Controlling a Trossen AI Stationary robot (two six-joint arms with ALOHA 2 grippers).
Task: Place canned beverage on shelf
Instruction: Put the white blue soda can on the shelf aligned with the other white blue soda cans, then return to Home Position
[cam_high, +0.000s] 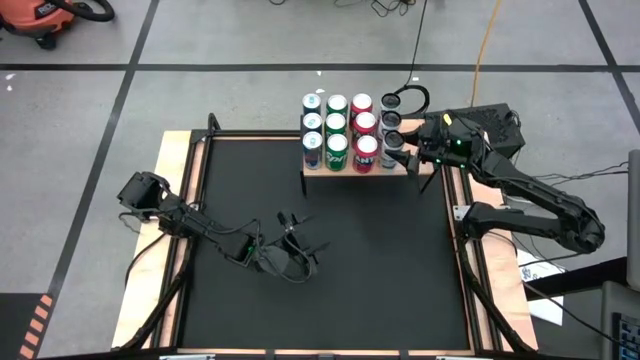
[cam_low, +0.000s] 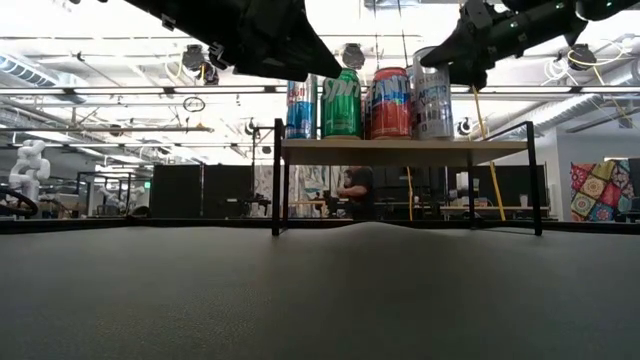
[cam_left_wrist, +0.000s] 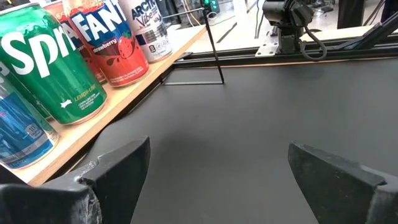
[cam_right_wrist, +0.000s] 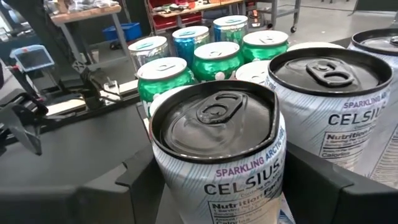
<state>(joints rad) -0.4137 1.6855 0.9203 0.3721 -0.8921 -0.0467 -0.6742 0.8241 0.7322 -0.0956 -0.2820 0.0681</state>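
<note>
Two arms: right gripper at the shelf's right end, upper middle of the high view; left gripper spread and empty, lower left of centre.
Can: white Celsius can upright between the right fingers, which grasp its sides, in the front corner slot beside its twin.
Axis: vertical; seemingly seated, so letting go looks next.
Surface: black mat.
Room: open workshop.

cans: in rows on shelf | shelf: table's far edge, right of centre
</note>
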